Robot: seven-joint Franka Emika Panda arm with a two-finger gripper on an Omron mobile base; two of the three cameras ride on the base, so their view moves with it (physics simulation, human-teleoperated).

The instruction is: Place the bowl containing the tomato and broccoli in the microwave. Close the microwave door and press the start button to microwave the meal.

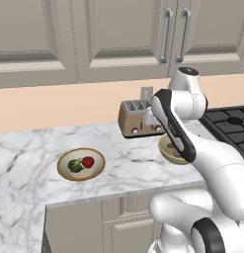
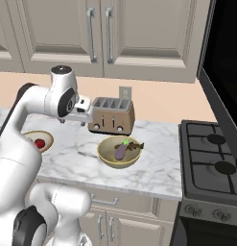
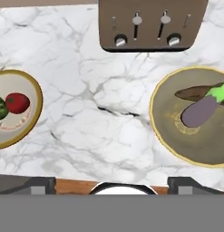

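The approach step is in hand: the hand (image 2: 83,115), state not discernible, hangs above the surface (image 1: 138,165) near the toaster (image 1: 138,118), and must next travel to the bowl (image 1: 81,164) near the front edge, holding tomato (image 1: 88,161) and broccoli (image 1: 74,165).

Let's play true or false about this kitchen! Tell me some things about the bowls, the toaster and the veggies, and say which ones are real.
1. The tomato lies in the shallow bowl beside the broccoli. True.
2. The toaster stands on the stove. False: it stands on the marble counter, against the wall.
3. The deeper bowl holds a purple eggplant. True.
4. The gripper is holding the shallow bowl. False: that bowl sits alone on the counter, with nothing touching it.
5. The two bowls touch each other. False: bare counter lies between them.
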